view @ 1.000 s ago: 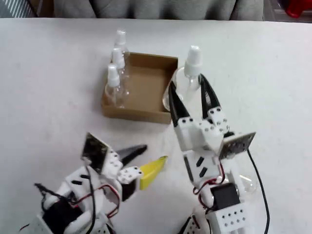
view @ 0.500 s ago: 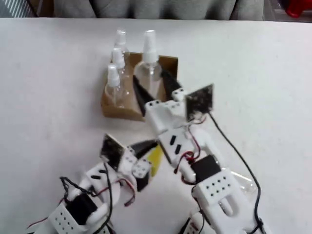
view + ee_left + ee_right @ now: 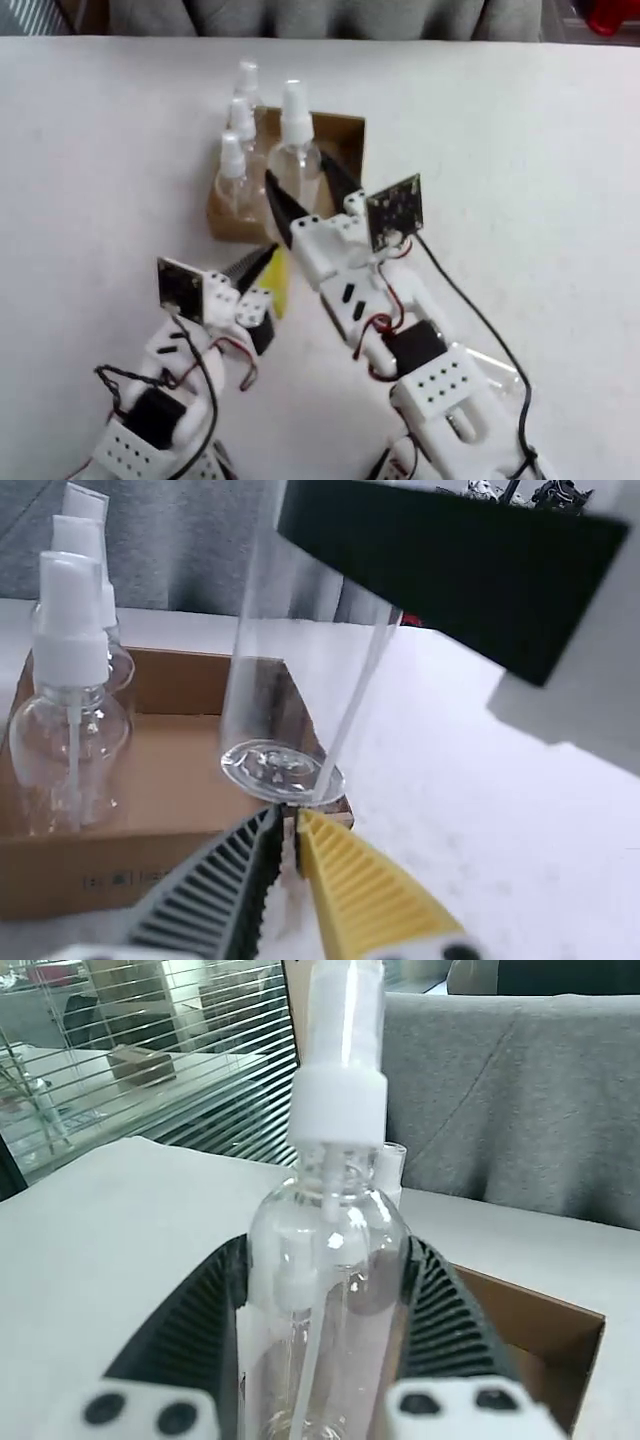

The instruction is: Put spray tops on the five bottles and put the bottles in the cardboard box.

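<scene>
Right jaws are clamping a capped bottle [image 3: 293, 160] upright over the cardboard box [image 3: 342, 127], upper centre, likely for lowering; left jaws are sitting closed, empty.

Light: bright, even, diffuse. Table [image 3: 520, 120] washed near-white round cardboard box [image 3: 335, 125]. Shadows: soft, faint, at box foot. Grey cloth behind box. Glare: small highlights on bottle [image 3: 325, 1260] over box.

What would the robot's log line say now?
right tool: shut on bottle above cardboard box | left tool: shut | three bottles in box
</scene>
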